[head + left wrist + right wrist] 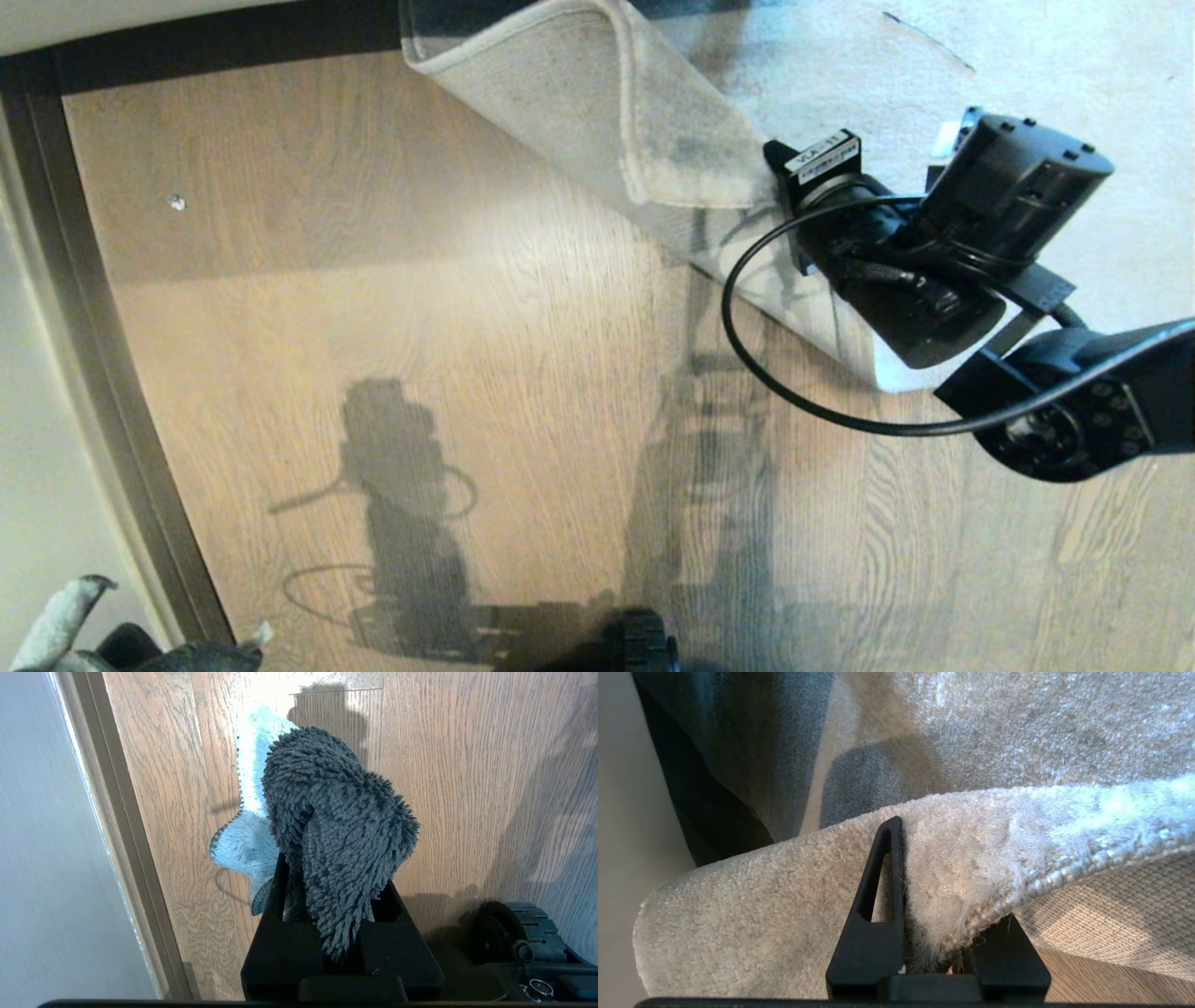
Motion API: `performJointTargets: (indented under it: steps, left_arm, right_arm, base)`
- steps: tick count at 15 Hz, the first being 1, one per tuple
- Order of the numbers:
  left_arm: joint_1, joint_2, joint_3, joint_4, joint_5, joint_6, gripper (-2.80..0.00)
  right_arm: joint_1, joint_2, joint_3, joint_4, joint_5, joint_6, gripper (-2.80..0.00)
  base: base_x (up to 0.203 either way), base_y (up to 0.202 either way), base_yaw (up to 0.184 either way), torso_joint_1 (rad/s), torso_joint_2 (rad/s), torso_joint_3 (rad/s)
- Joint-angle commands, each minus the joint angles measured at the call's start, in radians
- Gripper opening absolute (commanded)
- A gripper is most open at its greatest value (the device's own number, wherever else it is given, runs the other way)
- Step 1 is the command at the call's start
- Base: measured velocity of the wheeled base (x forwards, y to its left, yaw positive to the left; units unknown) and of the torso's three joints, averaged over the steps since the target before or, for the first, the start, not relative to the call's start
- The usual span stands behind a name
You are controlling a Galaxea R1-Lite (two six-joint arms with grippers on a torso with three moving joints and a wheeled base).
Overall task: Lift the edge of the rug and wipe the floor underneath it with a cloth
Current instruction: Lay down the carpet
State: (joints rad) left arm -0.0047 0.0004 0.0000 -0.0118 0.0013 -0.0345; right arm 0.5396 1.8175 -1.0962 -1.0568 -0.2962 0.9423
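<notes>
The floor (420, 308), brown wood-grain planks, fills most of the head view, bordered on the left by a dark skirting strip (103, 392) and a pale wall (37, 373). Shadows of the robot fall across the planks. At the top right lies the grey rug, and the rug edge (644, 140) is raised off the floor and folded back so its pale side shows. The right gripper (934, 933) pinches that border: one of its fingers (878, 896) presses on the pile and the other sits under the woven backing. At the lower left corner of the head view, close to the skirting, the left gripper (334, 952) has its fingers clamped on the cloth (336, 835), a fuzzy dark grey rag with a lighter blue-white side, held above the floor.
</notes>
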Motion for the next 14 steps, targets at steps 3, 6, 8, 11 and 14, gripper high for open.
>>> performJointTargets:
  steps: [3, 6, 8, 11, 14]
  left_arm:
    - [0.0, 0.0, -0.001, -0.001, 0.0, -0.001, -2.8]
    - [0.0, 0.0, 0.0, -0.001, 0.0, -0.001, -2.8]
    - [0.0, 0.0, 0.0, -0.001, 0.0, -0.001, -2.8]
    - [0.0, 0.0, 0.0, -0.001, 0.0, -0.001, -2.8]
    - [0.0, 0.0, 0.0, -0.001, 0.0, -0.001, -2.8]
  right_arm:
    - [0.005, -0.043, 0.018, -0.009, 0.001, 0.012, -2.8]
    - [0.021, -0.111, 0.046, 0.001, 0.001, 0.1, -2.8]
    - [0.037, -0.141, 0.081, 0.002, 0.003, 0.146, -2.8]
    - [0.042, -0.161, 0.097, 0.008, 0.005, 0.193, -2.8]
    - [0.046, -0.161, 0.099, 0.014, 0.005, 0.216, -2.8]
  base:
    - [0.0, 0.0, 0.0, 0.0, 0.0, 0.0]
    - [0.0, 0.0, 0.0, 0.0, 0.0, 0.0]
    - [0.0, 0.0, 0.0, 0.0, 0.0, 0.0]
    - [0.0, 0.0, 0.0, 0.0, 0.0, 0.0]
    - [0.0, 0.0, 0.0, 0.0, 0.0, 0.0]
